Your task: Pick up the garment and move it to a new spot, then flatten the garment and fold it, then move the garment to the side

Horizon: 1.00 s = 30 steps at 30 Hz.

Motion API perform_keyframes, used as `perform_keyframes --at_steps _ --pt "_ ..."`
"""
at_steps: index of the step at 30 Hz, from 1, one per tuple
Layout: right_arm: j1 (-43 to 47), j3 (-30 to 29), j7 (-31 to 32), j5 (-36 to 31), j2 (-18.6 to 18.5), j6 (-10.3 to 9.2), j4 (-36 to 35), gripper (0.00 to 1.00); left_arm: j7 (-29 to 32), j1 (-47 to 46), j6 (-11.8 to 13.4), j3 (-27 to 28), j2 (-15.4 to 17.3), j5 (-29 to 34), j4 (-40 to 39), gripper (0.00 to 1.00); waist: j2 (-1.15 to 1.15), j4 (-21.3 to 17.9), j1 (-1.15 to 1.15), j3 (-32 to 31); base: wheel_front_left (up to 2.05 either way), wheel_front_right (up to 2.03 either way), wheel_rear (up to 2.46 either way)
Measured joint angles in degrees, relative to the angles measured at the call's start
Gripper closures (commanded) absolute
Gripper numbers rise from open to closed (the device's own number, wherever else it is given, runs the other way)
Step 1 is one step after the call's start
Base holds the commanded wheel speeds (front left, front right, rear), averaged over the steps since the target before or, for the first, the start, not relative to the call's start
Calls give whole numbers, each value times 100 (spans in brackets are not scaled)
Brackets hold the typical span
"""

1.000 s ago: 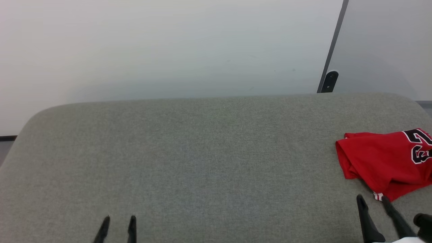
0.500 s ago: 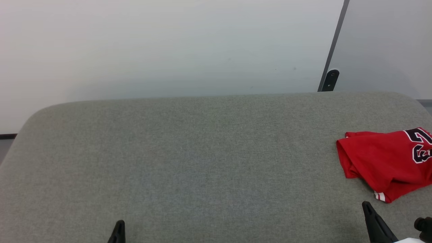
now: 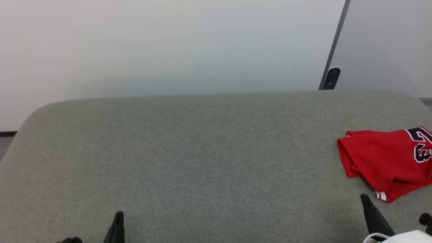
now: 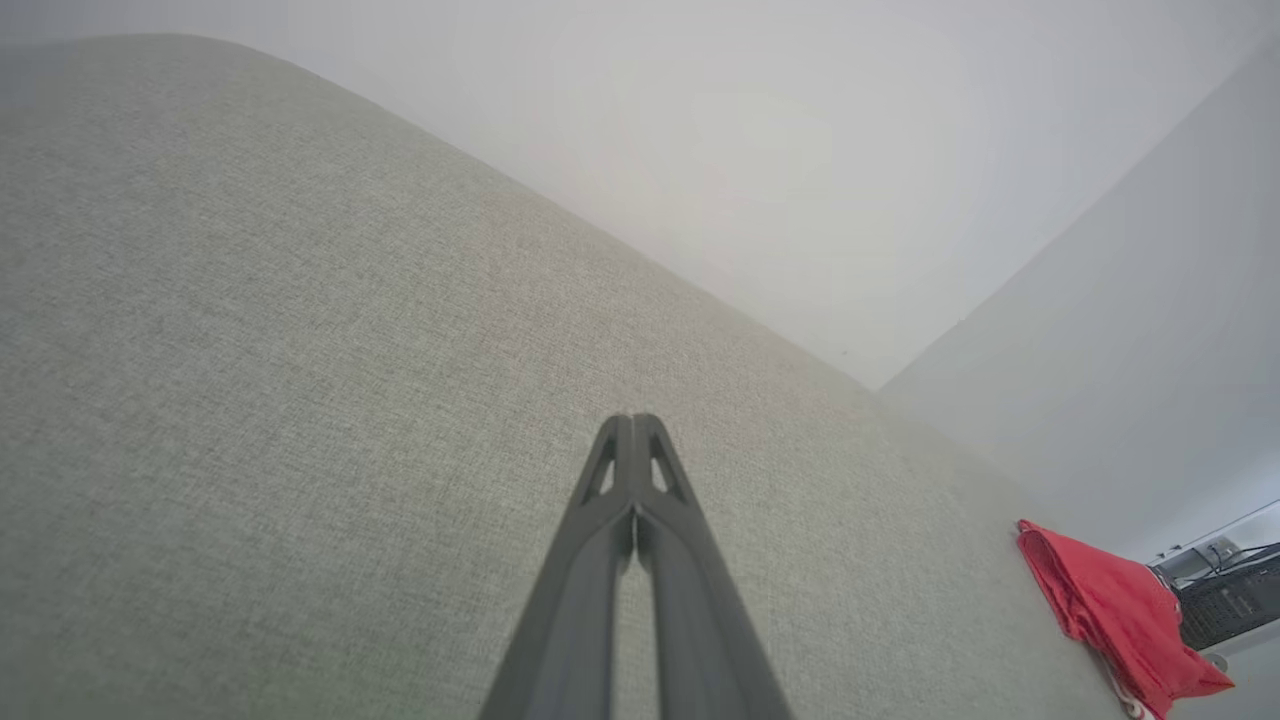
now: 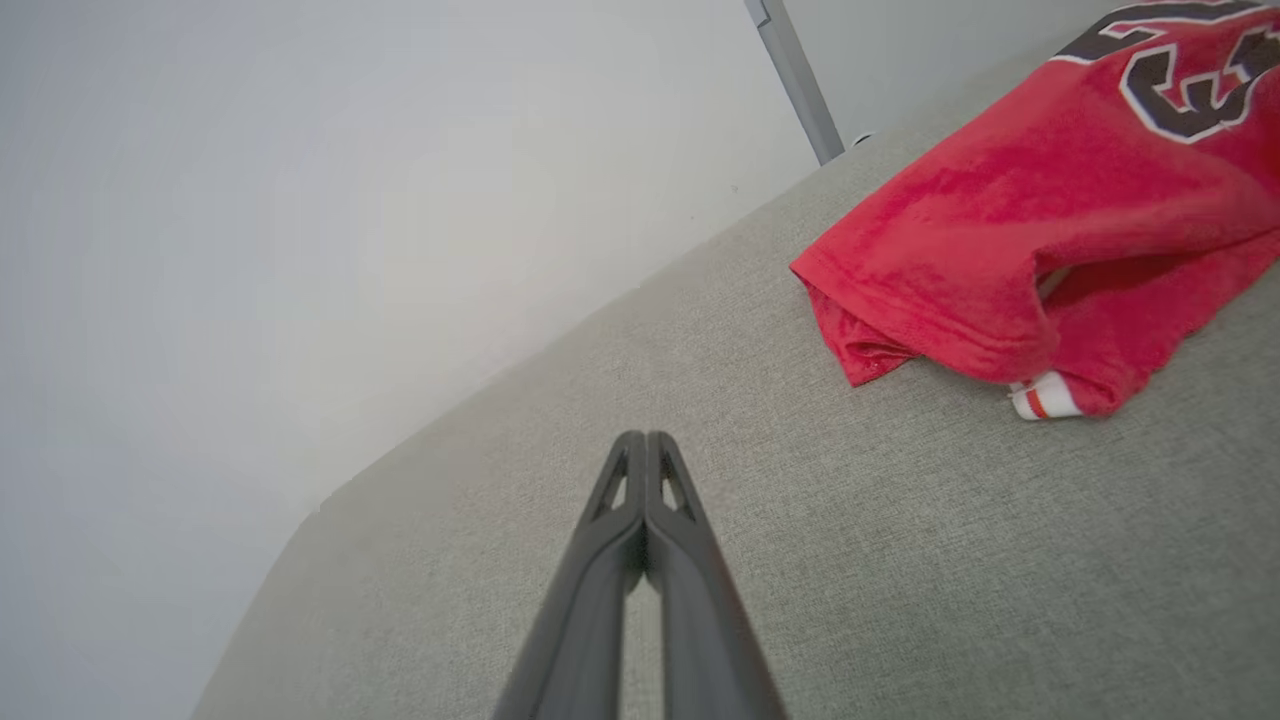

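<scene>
Both claws (image 4: pixel 633 420) (image 5: pixel 646 437) pressed together, empty.

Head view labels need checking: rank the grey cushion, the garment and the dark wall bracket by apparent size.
1. grey cushion
2. garment, cropped by the right edge
3. dark wall bracket, smallest, though farthest away
</scene>
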Motion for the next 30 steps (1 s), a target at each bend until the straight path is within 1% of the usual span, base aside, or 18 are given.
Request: perform_keyframes --at_steps 12,30 --pt "-223 -16 0 936 2 -1 236 100 241 -273 -74 100 -57 -972 160 100 0 12 0 35 0 0 0" --pt "-518 -45 -2 2092 3 -1 544 100 547 -620 -151 229 -127 -2201 360 100 0 30 0 89 0 0 0"
